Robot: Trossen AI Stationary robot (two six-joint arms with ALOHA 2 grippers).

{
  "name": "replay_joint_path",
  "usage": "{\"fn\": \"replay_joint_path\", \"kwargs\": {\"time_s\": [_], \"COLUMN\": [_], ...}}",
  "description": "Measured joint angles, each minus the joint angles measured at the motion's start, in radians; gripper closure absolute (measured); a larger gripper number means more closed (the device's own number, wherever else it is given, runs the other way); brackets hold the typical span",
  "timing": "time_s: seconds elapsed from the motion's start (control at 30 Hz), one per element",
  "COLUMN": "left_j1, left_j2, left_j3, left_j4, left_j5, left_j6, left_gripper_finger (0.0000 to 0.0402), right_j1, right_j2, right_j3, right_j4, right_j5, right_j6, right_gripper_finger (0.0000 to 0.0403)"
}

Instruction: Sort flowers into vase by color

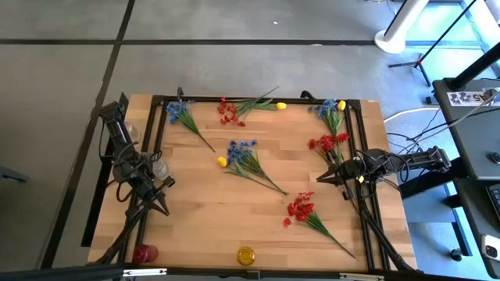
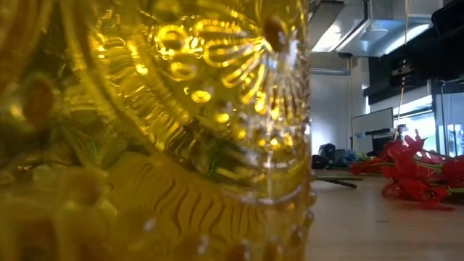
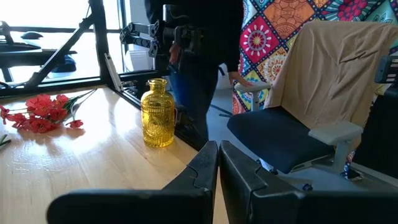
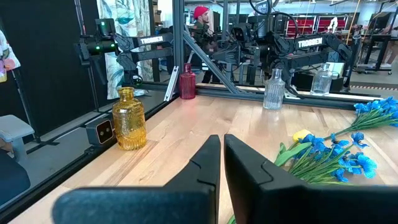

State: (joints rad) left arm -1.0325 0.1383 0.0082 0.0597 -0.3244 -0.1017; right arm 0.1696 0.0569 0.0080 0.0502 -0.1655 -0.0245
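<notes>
dark left tool (image 1: 164, 211) and right tool (image 1: 319, 179) both clenched, empty, hovering above the wooden table (image 1: 234, 218).

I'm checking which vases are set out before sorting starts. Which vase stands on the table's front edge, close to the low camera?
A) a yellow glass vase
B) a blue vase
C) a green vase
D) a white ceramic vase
A: the yellow glass vase stands at the middle of the front edge in the high view and fills most of the low view with its embossed yellow glass.
</notes>
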Motion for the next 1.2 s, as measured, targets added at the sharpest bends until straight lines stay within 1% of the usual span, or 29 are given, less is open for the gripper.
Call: {"fn": "replay_joint_path", "kwargs": {"time_s": [0.1, 0.2, 0.27, 0.37, 0.47, 0.53, 0.63, 0.73, 0.83, 0.97, 1.03, 1.13, 1.2], "left_j1": [0.000, 0.000, 0.000, 0.000, 0.000, 0.000, 0.000, 0.000, 0.000, 0.000, 0.000, 0.000, 0.000], "left_j2": [0.000, 0.000, 0.000, 0.000, 0.000, 0.000, 0.000, 0.000, 0.000, 0.000, 0.000, 0.000, 0.000], "left_j3": [0.000, 0.000, 0.000, 0.000, 0.000, 0.000, 0.000, 0.000, 0.000, 0.000, 0.000, 0.000, 0.000], "left_j4": [0.000, 0.000, 0.000, 0.000, 0.000, 0.000, 0.000, 0.000, 0.000, 0.000, 0.000, 0.000, 0.000], "left_j5": [0.000, 0.000, 0.000, 0.000, 0.000, 0.000, 0.000, 0.000, 0.000, 0.000, 0.000, 0.000, 0.000], "left_j6": [0.000, 0.000, 0.000, 0.000, 0.000, 0.000, 0.000, 0.000, 0.000, 0.000, 0.000, 0.000, 0.000], "left_gripper_finger": [0.0388, 0.0388, 0.0388, 0.0388, 0.0388, 0.0388, 0.0388, 0.0388, 0.0388, 0.0388, 0.0388, 0.0388, 0.0388], "right_j1": [0.000, 0.000, 0.001, 0.000, 0.000, 0.000, 0.000, 0.000, 0.000, 0.000, 0.000, 0.000, 0.000], "right_j2": [0.000, 0.000, 0.001, 0.011, 0.043, 0.111, 0.237, 0.391, 0.551, 0.740, 0.827, 0.942, 1.035], "right_j3": [0.000, 0.000, 0.000, 0.003, 0.025, 0.058, 0.112, 0.207, 0.309, 0.457, 0.518, 0.594, 0.649], "right_j4": [0.001, 0.054, 0.078, 0.087, 0.071, 0.086, 0.018, -0.075, -0.228, -0.366, -0.398, -0.419, -0.465], "right_j5": [0.000, 0.010, 0.077, 0.234, 0.352, 0.383, 0.382, 0.352, 0.286, 0.218, 0.198, 0.196, 0.184], "right_j6": [0.000, 0.028, 0.126, 0.259, 0.255, 0.259, 0.305, 0.386, 0.466, 0.496, 0.581, 0.699, 0.782], "right_gripper_finger": [0.0379, 0.0379, 0.0379, 0.0379, 0.0379, 0.0379, 0.0379, 0.0379, 0.0379, 0.0379, 0.0379, 0.0379, 0.0379]}}
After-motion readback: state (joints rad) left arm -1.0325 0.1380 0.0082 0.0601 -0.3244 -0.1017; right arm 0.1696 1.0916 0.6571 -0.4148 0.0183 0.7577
